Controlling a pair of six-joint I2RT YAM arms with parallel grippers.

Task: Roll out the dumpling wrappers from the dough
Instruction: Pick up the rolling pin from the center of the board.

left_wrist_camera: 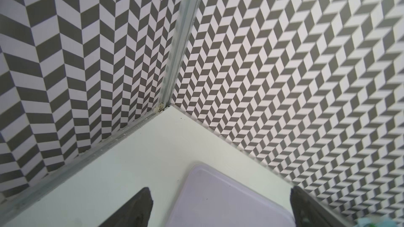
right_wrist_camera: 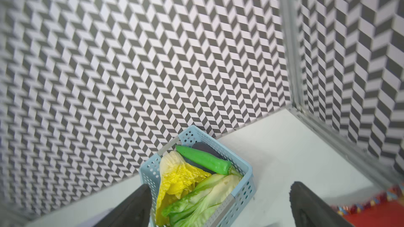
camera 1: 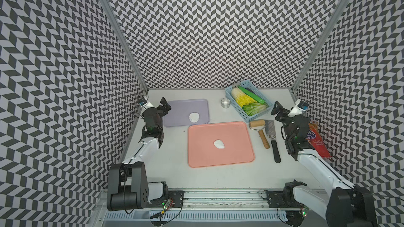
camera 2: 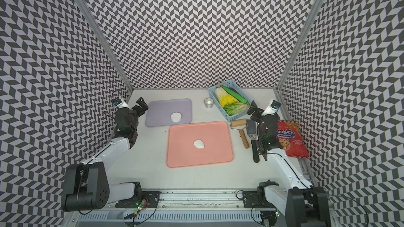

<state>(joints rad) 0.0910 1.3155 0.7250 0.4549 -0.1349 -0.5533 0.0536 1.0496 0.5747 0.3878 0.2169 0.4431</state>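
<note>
Both arms hang back at the sides of the bench (camera 1: 218, 175), so this looks like the gap before a fresh round of rolling. The left end effector (camera 1: 164, 105) sits at the left of the frame beside the purple tray (camera 1: 179, 110). Its jaws are spread wide with nothing between them, as the left wrist view confirms. The right end effector (camera 1: 276, 108), at the right of the frame by the blue basket (camera 1: 260, 114), is likewise wide open and empty.

In both top views the dough (camera 1: 219, 144) lies as a small uneven lump near the middle of the pink tray (camera 1: 203, 156), not yet flattened. The finished dumpling wrappers (camera 1: 194, 116) lie as a neat round pile on the purple tray, though I cannot tell how many there are.

The next move probably falls to the right arm. It would need to close on the wooden handle of the rolling pin (camera 1: 258, 126), just right of the pink tray. It would then carry the pin over the lump and press it out evenly.
</note>
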